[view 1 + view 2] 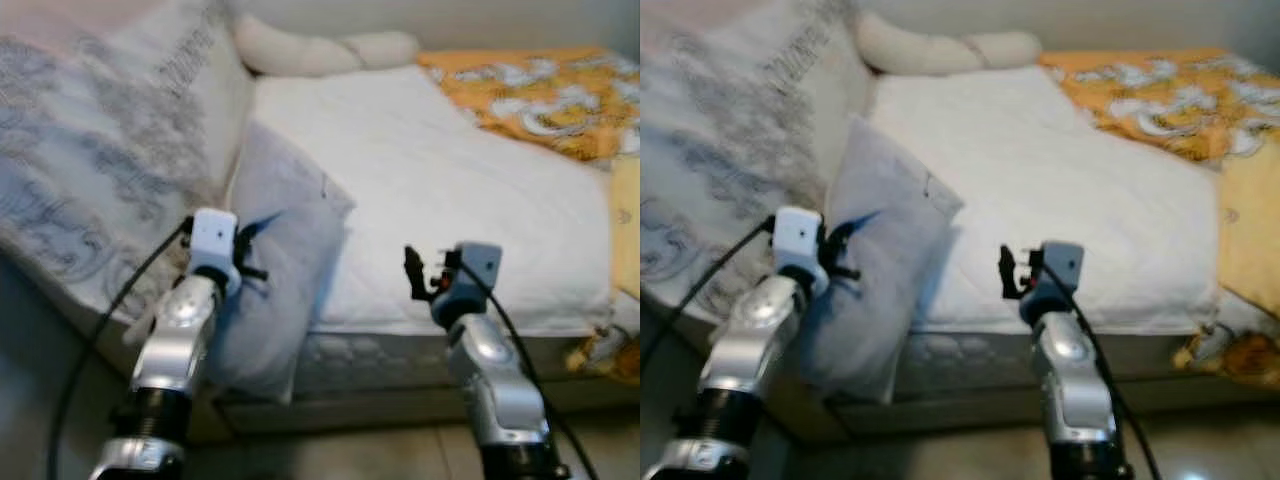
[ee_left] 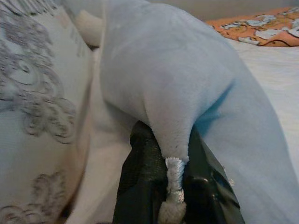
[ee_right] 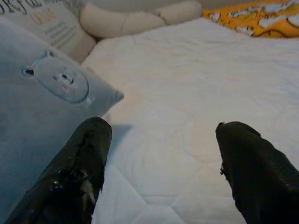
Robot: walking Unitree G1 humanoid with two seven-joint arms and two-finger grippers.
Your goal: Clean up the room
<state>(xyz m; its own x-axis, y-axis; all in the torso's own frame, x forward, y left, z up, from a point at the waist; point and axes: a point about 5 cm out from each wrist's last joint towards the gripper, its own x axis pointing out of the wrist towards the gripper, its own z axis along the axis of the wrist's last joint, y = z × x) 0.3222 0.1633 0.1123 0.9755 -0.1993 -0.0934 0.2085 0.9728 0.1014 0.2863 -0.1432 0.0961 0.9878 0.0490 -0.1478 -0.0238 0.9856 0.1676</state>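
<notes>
Your left gripper (image 2: pixel 175 186) is closed on the corner of the pale blue pillow (image 1: pixel 275 260); in the left wrist view the fabric is pinched between the two black fingers (image 2: pixel 140 182) and a small tassel hangs between them. The pillow rises beyond those jaws and leans against the edge of the bed (image 1: pixel 450 200), partly over the white mattress. Beside it lies a grey patterned cushion (image 1: pixel 110 150).

Your right gripper (image 3: pixel 163 163) is open, its fingers wide apart and holding nothing. Ahead of its jaws you see the white sheet, with the bear face on the pillow to one side. An orange blanket (image 1: pixel 540 90) and a cream bolster (image 1: pixel 320 50) lie farther beyond.
</notes>
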